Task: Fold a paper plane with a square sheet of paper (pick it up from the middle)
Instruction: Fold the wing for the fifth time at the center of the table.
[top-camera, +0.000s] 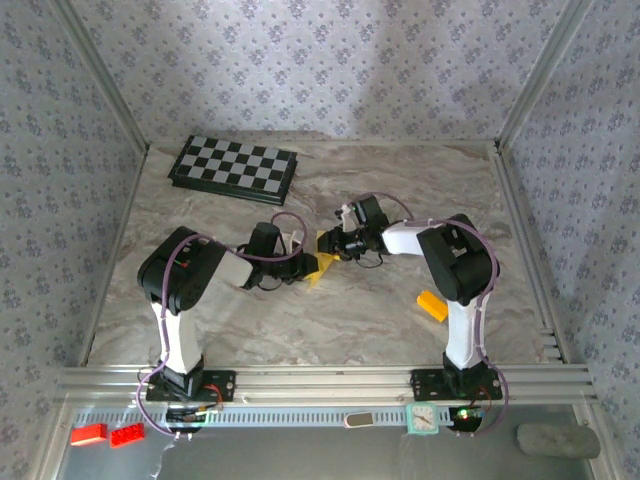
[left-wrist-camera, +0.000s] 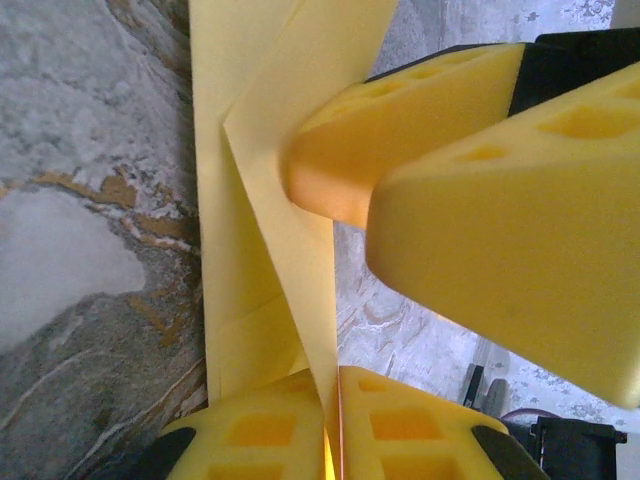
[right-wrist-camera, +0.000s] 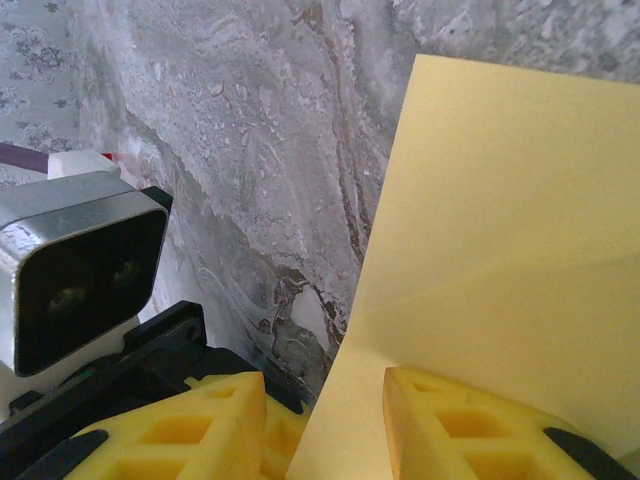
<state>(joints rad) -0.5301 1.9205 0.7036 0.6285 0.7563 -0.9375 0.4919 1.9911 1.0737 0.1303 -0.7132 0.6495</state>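
The square sheet of paper (top-camera: 322, 266) is yellow and creased into folded flaps, and it stands off the marble table between my two arms at mid-table. My left gripper (top-camera: 306, 262) is shut on it. In the left wrist view the sheet of paper (left-wrist-camera: 250, 200) runs down into the thin seam of the left gripper (left-wrist-camera: 336, 430). My right gripper (top-camera: 336, 246) meets it from the other side. In the right wrist view the right gripper (right-wrist-camera: 325, 430) stands open, and a flap of the paper (right-wrist-camera: 500, 200) passes between its fingers, against the right-hand one (right-wrist-camera: 470, 430).
A folded checkerboard (top-camera: 235, 165) lies at the back left of the table (top-camera: 400, 190). A small orange-yellow block (top-camera: 432, 305) sits beside the right arm's base column. Patterned walls and metal rails close in the table on three sides.
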